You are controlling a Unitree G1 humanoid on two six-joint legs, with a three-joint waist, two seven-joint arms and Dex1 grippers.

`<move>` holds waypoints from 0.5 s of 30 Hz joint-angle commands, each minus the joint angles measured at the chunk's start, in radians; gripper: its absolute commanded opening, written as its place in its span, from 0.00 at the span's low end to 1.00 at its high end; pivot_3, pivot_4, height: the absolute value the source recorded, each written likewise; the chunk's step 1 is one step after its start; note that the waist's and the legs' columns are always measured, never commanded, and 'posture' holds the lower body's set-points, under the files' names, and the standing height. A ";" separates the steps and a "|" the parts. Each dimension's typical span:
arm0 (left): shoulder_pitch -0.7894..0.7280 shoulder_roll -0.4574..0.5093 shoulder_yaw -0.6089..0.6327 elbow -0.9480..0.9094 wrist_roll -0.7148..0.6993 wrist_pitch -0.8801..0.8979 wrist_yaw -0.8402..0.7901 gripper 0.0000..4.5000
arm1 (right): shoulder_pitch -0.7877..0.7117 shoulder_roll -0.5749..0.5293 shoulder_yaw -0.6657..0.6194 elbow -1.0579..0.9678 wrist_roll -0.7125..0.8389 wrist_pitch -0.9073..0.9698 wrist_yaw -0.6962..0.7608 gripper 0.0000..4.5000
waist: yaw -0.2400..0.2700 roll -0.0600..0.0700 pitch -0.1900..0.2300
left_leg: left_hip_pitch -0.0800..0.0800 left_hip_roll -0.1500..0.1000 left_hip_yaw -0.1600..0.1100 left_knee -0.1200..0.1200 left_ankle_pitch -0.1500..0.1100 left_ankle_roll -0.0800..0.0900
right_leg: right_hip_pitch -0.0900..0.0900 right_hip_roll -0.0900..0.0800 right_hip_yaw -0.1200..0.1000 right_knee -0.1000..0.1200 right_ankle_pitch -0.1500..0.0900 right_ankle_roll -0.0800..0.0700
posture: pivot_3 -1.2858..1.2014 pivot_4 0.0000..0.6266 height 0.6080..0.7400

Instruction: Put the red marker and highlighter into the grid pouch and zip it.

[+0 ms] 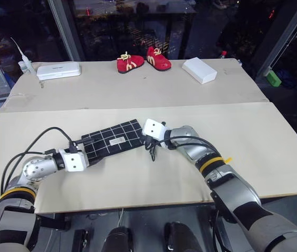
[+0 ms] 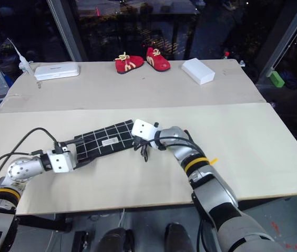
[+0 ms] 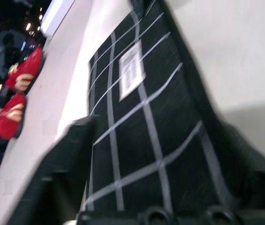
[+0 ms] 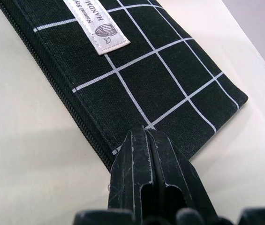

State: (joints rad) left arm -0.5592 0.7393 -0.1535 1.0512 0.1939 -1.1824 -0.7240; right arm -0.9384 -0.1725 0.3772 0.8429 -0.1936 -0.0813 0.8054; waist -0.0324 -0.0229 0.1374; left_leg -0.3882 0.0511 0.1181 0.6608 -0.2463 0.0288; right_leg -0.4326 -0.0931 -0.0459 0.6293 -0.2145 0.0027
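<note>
A: Pouch (image 1: 111,140) lies flat mid-desk (image 1: 253,157), between both claws: soft, light cloth, likely to slide or bunch.

B: Right claw (image 4: 146,140) is pinched closed at its zip-end corner. Left claw (image 1: 88,152) half-open astride the far end; grip there.

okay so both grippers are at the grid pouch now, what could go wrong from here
1. The right gripper is shut at the grid pouch's zipper-side corner, though I can't tell whether it holds the pull. If it doesn't, a zip stroke would slip off.
2. The left gripper has fingers astride the opposite end. If that hold is loose, the pouch may drag across the table instead of zipping.
</note>
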 commanded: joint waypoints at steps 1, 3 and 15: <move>-0.019 0.002 -0.006 0.021 0.001 -0.016 0.007 0.38 | -0.001 -0.018 -0.006 0.014 -0.016 0.015 0.003 0.00 | 0.000 0.000 0.000 | 0.000 0.000 0.000 0.000 0.000 0.000 | 0.000 0.000 0.000 0.000 0.000 0.000 | 0.52 0.24 1.00; -0.022 -0.001 -0.008 0.030 -0.012 -0.013 -0.006 0.22 | 0.001 -0.021 -0.007 0.011 -0.016 0.016 0.003 0.00 | 0.002 0.000 0.000 | 0.000 0.000 0.000 0.000 0.000 0.000 | 0.000 0.000 0.000 0.000 0.000 0.000 | 0.52 0.24 1.00; -0.015 -0.017 -0.007 0.033 -0.072 0.025 -0.073 0.00 | -0.005 -0.005 -0.087 -0.026 0.087 0.131 0.053 0.18 | 0.002 0.000 0.000 | 0.000 0.000 0.000 0.000 0.000 0.000 | 0.000 -0.001 0.000 0.000 0.000 0.000 | 0.52 0.24 1.00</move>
State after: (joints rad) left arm -0.5915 0.7334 -0.1545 1.0754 0.1446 -1.1775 -0.7648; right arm -0.9382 -0.1751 0.3361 0.8340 -0.1545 -0.0240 0.8325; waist -0.0301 -0.0225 0.1372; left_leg -0.3881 0.0511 0.1180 0.6608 -0.2464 0.0290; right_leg -0.4324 -0.0940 -0.0459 0.6291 -0.2146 0.0029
